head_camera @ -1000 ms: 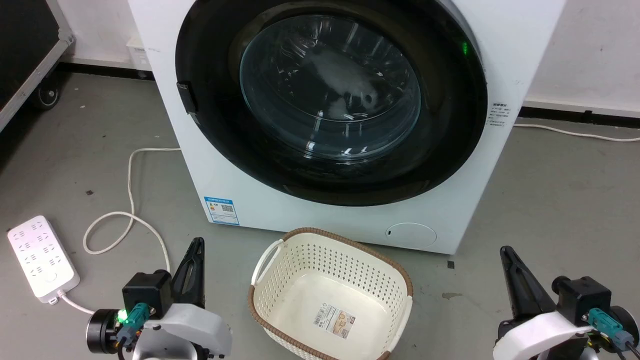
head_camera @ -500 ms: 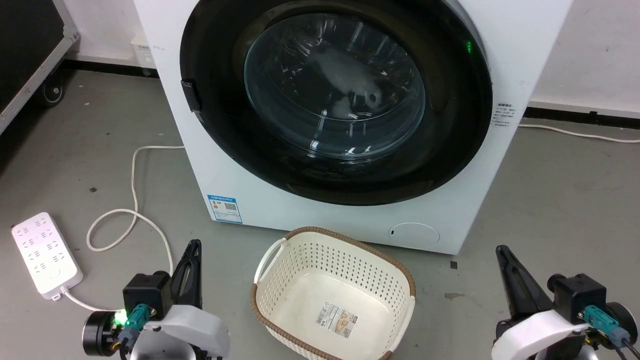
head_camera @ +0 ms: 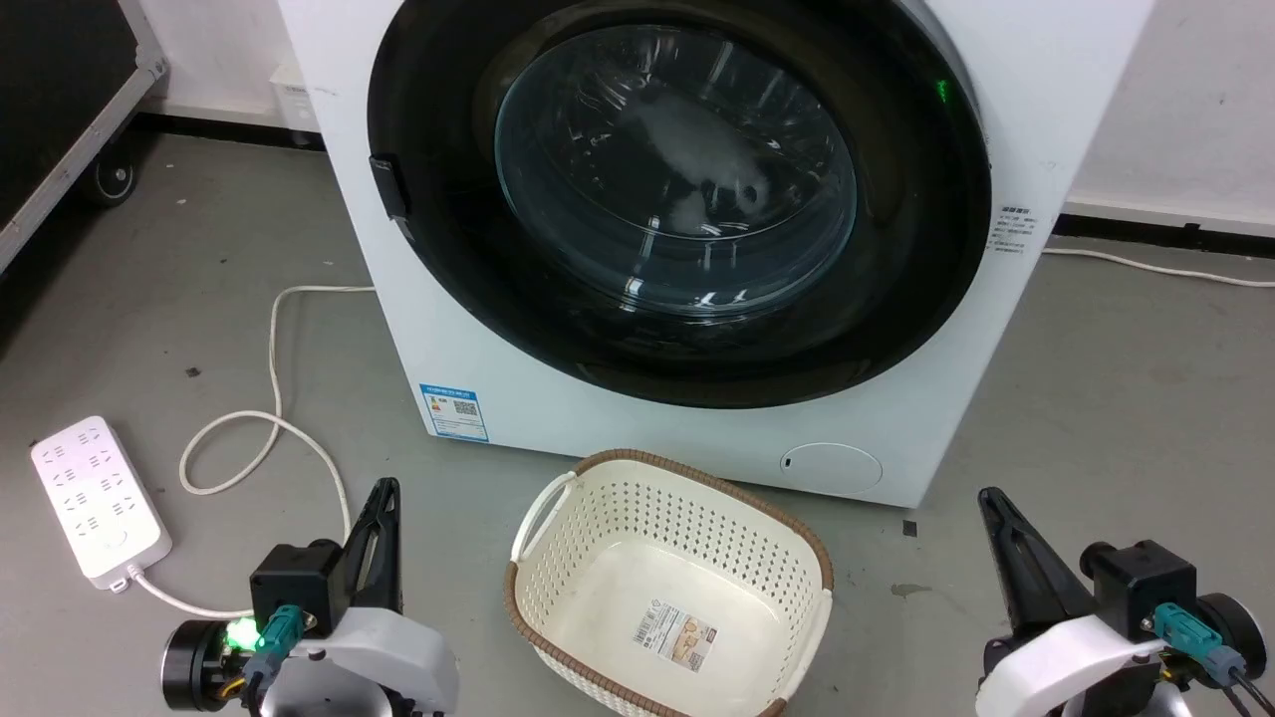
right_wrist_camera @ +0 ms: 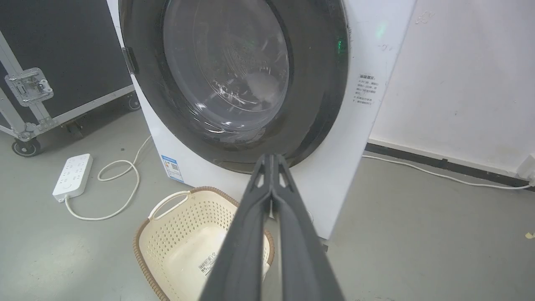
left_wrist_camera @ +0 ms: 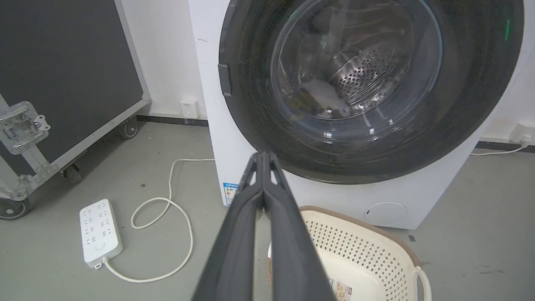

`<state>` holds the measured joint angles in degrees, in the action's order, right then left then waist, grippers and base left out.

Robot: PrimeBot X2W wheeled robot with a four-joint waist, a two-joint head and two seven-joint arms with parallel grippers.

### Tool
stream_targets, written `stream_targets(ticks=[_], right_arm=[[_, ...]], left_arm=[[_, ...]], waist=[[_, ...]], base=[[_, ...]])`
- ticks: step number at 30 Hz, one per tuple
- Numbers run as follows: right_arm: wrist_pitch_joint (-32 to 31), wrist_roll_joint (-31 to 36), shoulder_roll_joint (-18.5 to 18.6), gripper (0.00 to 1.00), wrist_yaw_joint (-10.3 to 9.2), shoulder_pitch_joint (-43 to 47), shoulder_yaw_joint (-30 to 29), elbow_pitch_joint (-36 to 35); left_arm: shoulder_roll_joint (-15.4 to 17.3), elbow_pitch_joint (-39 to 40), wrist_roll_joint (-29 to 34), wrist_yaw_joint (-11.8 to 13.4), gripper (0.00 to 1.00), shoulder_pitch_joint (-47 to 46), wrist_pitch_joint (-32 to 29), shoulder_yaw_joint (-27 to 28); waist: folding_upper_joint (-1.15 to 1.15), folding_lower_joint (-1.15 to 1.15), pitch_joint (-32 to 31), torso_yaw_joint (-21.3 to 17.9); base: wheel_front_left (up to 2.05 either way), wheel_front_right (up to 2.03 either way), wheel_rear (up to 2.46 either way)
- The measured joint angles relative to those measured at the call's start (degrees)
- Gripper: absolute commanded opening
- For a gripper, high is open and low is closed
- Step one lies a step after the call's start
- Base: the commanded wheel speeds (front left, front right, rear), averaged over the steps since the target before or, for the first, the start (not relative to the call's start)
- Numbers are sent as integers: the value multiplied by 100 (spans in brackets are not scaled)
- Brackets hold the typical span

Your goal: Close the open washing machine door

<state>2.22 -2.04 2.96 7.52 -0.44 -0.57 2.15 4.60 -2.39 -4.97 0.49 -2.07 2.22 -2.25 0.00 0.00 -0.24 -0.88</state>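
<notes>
Washing machine door [head_camera: 677,199], round, glossy black rim around a bulging clear glass bowl: status, near to far. At 7 and 5 o'clock, left gripper [head_camera: 386,498] and right gripper [head_camera: 991,503] hang low, fingers pressed together, holding nothing. At 6 o'clock, a cream perforated plastic basket [head_camera: 637,508]. At 12 o'clock, the door appears flush against the white machine cabinet [head_camera: 558,418]. Closing looks complete, with nothing left to do.

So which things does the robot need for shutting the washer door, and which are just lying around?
For the job: washing machine door, its side handle, left gripper, right gripper.

Just lying about: basket, power strip, white cable, black wheeled case.
</notes>
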Motion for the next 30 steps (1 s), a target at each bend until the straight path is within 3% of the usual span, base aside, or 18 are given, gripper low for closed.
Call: stream_targets(ticks=[30], right_arm=[[-219, 160, 0, 0, 0, 0, 56, -187]], left_arm=[[-166, 213, 482, -21, 0, 126, -221, 209]], waist=[[0, 0, 24, 88]], base=[[0, 0, 0]])
